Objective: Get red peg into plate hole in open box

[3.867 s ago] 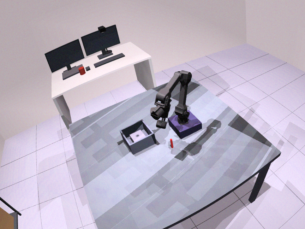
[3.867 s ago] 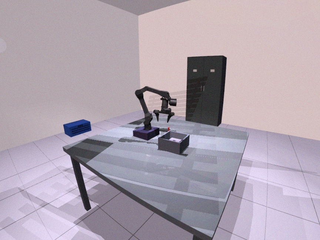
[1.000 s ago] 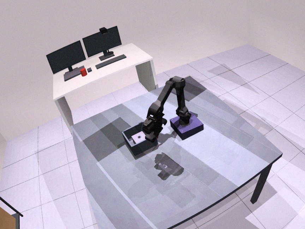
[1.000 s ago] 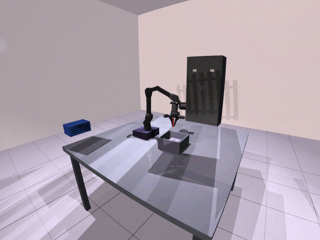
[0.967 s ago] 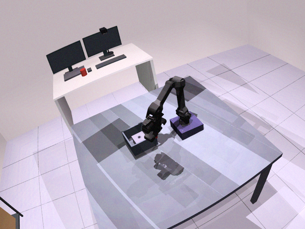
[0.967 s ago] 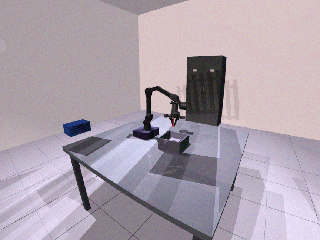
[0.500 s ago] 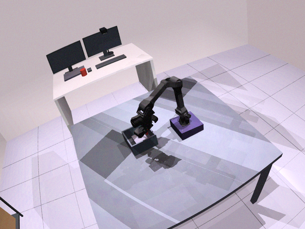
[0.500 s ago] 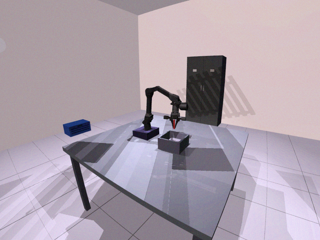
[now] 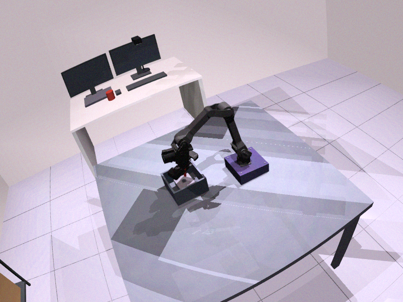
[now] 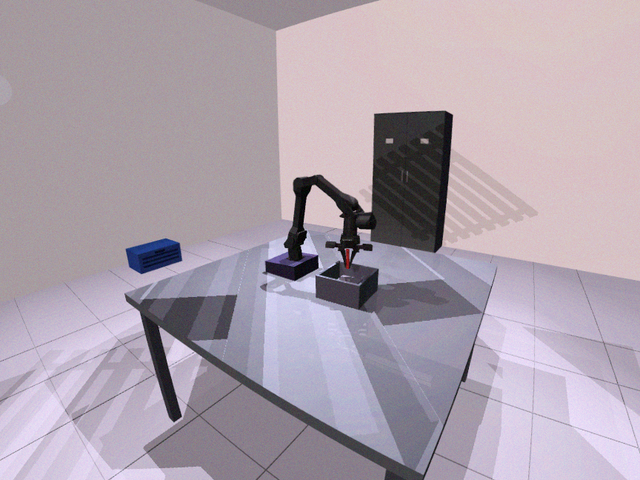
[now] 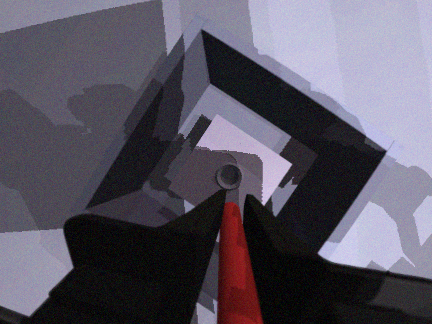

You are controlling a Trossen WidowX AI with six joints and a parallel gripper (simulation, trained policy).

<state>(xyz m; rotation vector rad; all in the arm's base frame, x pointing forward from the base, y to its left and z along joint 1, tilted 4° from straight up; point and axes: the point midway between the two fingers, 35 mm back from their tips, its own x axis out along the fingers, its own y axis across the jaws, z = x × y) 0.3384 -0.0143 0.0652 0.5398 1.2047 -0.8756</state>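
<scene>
One gripper (image 9: 183, 171) (image 10: 349, 262) (image 11: 235, 198) is grasping one red peg (image 9: 185, 172) (image 10: 347, 258) (image 11: 235, 265); one plate hole (image 11: 229, 176) is showing at twelve o'clock from it in wrist view.

You see a white desk (image 9: 136, 94) with two dark monitors (image 9: 87, 75) (image 9: 135, 54) against a pale wall (image 9: 227, 38), a tall dark cabinet (image 10: 387, 129) and a low blue chest (image 10: 153, 255) elsewhere on the tiled floor (image 9: 74, 208) (image 10: 67, 310), streaked with light and shadow.
</scene>
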